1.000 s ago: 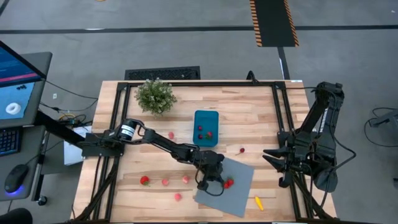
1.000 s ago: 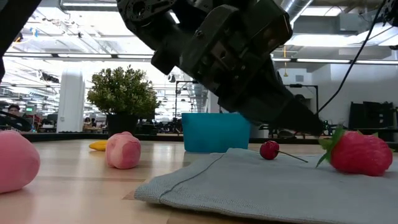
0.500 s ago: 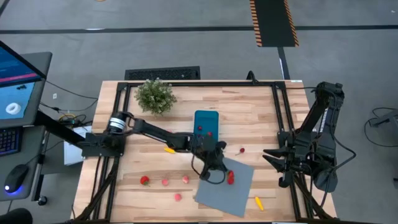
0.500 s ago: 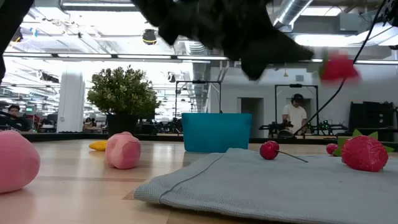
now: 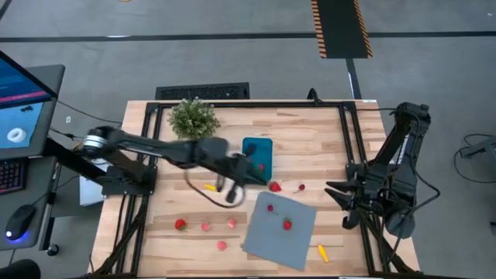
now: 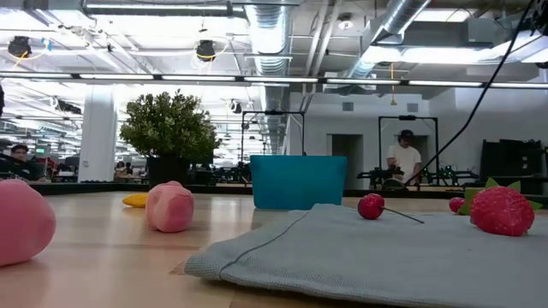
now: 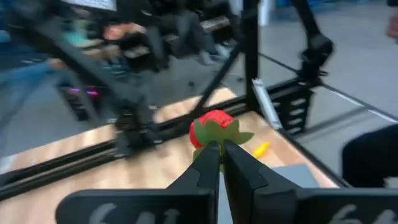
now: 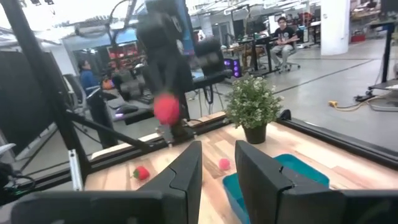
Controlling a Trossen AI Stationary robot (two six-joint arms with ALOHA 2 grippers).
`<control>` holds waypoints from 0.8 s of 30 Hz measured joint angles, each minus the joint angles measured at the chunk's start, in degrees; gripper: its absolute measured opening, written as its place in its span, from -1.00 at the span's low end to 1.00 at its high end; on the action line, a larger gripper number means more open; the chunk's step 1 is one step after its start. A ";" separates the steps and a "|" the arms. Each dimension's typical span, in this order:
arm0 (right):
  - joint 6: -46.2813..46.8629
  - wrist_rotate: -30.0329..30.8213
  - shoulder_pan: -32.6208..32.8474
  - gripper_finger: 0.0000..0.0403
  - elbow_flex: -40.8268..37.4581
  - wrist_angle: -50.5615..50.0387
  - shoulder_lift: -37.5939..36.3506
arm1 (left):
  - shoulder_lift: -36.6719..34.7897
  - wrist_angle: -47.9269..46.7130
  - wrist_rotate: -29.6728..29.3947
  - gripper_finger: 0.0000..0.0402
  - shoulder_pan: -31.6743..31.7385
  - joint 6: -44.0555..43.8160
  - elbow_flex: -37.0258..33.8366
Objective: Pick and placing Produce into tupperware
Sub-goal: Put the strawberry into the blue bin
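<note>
- The left gripper (image 7: 219,163) hovers over the wooden tabletop (image 5: 310,139), its jaws clamped on the green leafy cap of a small red plastic strawberry (image 7: 213,127), at about 5 o'clock of the teal-blue rectangular plastic tub (image 5: 256,157).
- The strawberry looks light, stiff and slick; the cap is a thin hold, so it may swing or slip.
- The right gripper (image 5: 333,194) waits at the tabletop's 3 o'clock edge, jaws apart.
</note>
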 joint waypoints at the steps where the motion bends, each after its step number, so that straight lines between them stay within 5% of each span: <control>1: 0.00 -0.09 -0.34 -0.41 0.00 -0.15 0.00 | -2.50 -0.61 -1.36 -1.00 0.23 0.00 -1.43; 16: 1.01 -1.92 -4.20 -0.41 0.00 -1.02 0.02 | -37.30 4.72 -16.72 -1.00 -0.97 -8.95 -27.71; 24: 2.82 -2.96 -4.63 -0.41 0.00 -0.59 0.00 | -49.78 15.82 -19.07 -1.00 -1.18 -16.32 -40.45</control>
